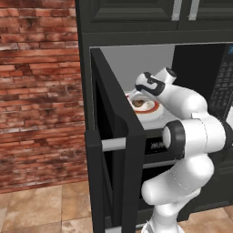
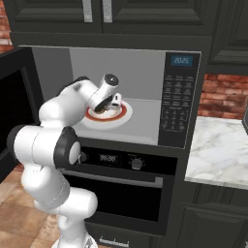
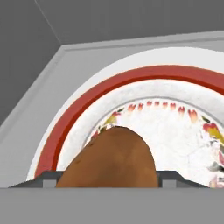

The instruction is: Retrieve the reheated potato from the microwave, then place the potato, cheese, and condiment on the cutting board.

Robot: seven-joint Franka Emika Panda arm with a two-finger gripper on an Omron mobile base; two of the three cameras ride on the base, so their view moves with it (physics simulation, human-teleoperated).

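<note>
Both of my jaws are closed on the potato [image 3: 109, 159], one at each side of it. Beneath them, the potato rests on the red-rimmed plate [image 3: 144, 81] inside the microwave [image 2: 181, 104].

The microwave [image 2: 145, 127] floor carries a white, red-rimmed plate [image 3: 109, 87]; on it, near the middle, apparently rests the potato [image 3: 111, 159].
</note>
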